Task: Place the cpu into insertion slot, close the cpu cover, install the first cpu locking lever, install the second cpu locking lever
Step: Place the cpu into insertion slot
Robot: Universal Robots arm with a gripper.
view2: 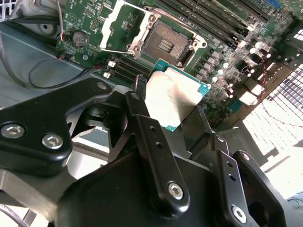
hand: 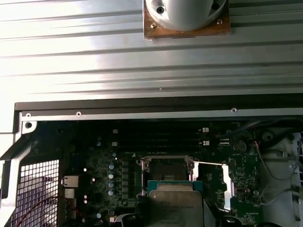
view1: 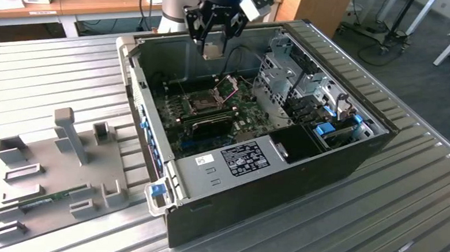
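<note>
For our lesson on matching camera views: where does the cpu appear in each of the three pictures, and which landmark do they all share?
Exterior view: the cpu hangs in the gripper above the open computer case.
Second wrist view: the cpu sits between the gripper's fingers, in front of the insertion slot.
First wrist view: the cpu covers part of the insertion slot.
Shared landmark: the insertion slot, open and empty.

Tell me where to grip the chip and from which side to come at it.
Probably by two opposite edges, coming from above its flat silver face. The chip is thin and square, so only its rims give fingers purchase, and its underside stays free for the socket. The gripper holds it this way now.
</note>
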